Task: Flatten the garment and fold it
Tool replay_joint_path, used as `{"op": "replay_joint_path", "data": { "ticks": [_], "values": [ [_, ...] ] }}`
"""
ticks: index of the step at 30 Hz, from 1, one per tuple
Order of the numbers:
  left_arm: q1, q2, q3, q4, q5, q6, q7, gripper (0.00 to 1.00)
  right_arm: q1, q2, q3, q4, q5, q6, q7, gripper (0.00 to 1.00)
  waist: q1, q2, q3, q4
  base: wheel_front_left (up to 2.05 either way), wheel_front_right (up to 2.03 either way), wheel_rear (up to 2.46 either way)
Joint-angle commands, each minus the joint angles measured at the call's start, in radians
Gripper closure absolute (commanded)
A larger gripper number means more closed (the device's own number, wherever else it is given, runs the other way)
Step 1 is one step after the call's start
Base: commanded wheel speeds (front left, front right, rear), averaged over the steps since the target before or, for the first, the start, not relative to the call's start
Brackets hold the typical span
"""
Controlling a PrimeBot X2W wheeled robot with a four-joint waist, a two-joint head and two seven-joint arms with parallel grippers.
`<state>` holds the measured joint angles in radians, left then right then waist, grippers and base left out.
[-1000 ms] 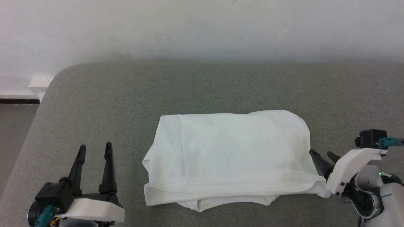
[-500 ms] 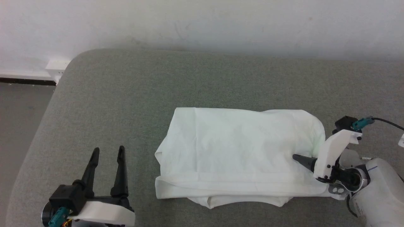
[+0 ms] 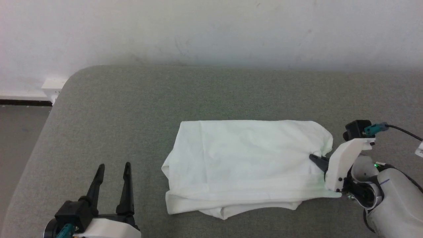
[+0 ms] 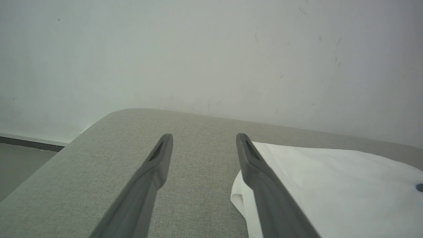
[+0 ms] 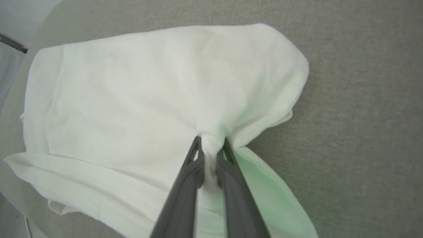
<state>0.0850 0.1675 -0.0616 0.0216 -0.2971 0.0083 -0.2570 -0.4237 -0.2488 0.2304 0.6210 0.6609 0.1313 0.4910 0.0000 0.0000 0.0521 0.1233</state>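
Right wrist view: your right claw (image 5: 211, 142) pinches a bunch of the shirt (image 5: 132, 99) at its right edge | shirt lies mid-table (image 3: 99, 109) | left claw (image 3: 114, 165) spread, near-left, apart | lift low, carry leftward evenly, keeping layers together.

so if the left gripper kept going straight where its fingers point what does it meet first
Likely the grey padded surface, or the white wall past it; height is unclear. The left gripper points over bare padding, with the garment off to its right.
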Motion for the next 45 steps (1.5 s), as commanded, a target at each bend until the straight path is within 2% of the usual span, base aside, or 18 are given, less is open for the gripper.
{"op": "replay_joint_path", "data": {
  "ticks": [1, 10, 13, 16, 20, 25, 32, 33, 34, 35, 36, 41, 45],
  "values": [
    [0.013, -0.003, 0.006, 0.000, 0.009, -0.005, -0.005, 0.00, 0.015, -0.017, -0.002, -0.018, -0.005, -0.001, -0.013, 1.00, 0.0000, 0.0000, -0.025, -0.026, 0.00, 0.00, 0.00],
    [0.049, -0.012, 0.008, -0.004, 0.014, -0.012, -0.005, 0.00, 0.163, -0.148, -0.110, -0.160, -0.063, -0.001, -0.016, 1.00, 0.0000, 0.0000, -0.058, -0.085, 0.00, 0.00, 0.00],
    [0.052, -0.016, 0.006, -0.002, 0.013, -0.014, -0.005, 0.00, 0.197, -0.167, -0.137, -0.204, -0.101, -0.001, 0.010, 1.00, 0.0000, 0.0000, -0.063, -0.096, 0.00, 0.00, 0.00],
    [0.050, -0.021, 0.002, 0.002, 0.013, -0.016, -0.005, 0.00, 0.200, -0.165, -0.116, -0.255, -0.144, -0.001, 0.041, 1.00, 0.0000, 0.0000, -0.066, -0.101, 0.00, 0.00, 0.00],
    [0.038, -0.023, -0.004, 0.006, 0.014, -0.022, -0.005, 0.00, 0.160, -0.136, -0.038, -0.311, -0.194, -0.001, 0.067, 1.00, 0.0000, 0.0000, -0.064, -0.094, 0.00, 0.00, 0.00],
    [0.019, -0.026, -0.011, 0.010, 0.013, -0.029, -0.005, 0.00, 0.080, -0.065, 0.093, -0.340, -0.196, -0.001, 0.070, 1.00, 0.0000, 0.0000, -0.054, -0.065, 0.00, 0.00, 0.00],
    [-0.009, -0.040, -0.019, 0.022, 0.009, -0.038, -0.005, 0.00, -0.018, 0.059, 0.252, -0.239, -0.155, -0.001, 0.030, 1.00, 0.0000, 0.0000, -0.036, -0.006, 0.00, 0.00, 0.00],
    [-0.012, -0.042, -0.019, 0.022, 0.009, -0.040, -0.005, 0.00, -0.028, 0.075, 0.265, -0.217, -0.147, -0.001, 0.022, 0.86, 0.0000, 0.0000, -0.032, 0.001, 0.00, 0.00, 0.00],
    [-0.016, -0.043, -0.018, 0.024, 0.008, -0.041, -0.005, 0.00, -0.037, 0.088, 0.279, -0.192, -0.145, -0.001, 0.015, 0.61, 0.0000, 0.0000, -0.029, 0.008, 0.00, 0.00, 0.00],
    [-0.019, -0.044, -0.017, 0.027, 0.008, -0.043, -0.005, 0.00, -0.042, 0.101, 0.295, -0.168, -0.134, -0.001, 0.011, 0.10, 0.0000, 0.0000, -0.026, 0.015, 0.00, 0.00, 0.00],
    [-0.022, -0.045, -0.016, 0.029, 0.008, -0.044, -0.005, 0.00, -0.047, 0.112, 0.307, -0.149, -0.124, -0.001, 0.000, 0.00, 0.0000, 0.0000, -0.023, 0.021, 0.00, 0.00, 0.00],
    [-0.030, -0.054, -0.006, 0.032, 0.012, -0.046, -0.005, 0.00, -0.091, 0.119, 0.384, -0.103, -0.139, -0.001, -0.103, 0.00, 0.0000, 0.0000, -0.003, 0.034, 0.00, 0.00, 0.00],
    [-0.028, -0.060, 0.007, 0.033, 0.017, -0.047, -0.005, 0.00, -0.126, 0.093, 0.446, -0.137, -0.161, -0.001, -0.197, 0.00, 0.0000, 0.0000, 0.001, 0.025, 0.00, 0.00, 0.00]
  ]
}}
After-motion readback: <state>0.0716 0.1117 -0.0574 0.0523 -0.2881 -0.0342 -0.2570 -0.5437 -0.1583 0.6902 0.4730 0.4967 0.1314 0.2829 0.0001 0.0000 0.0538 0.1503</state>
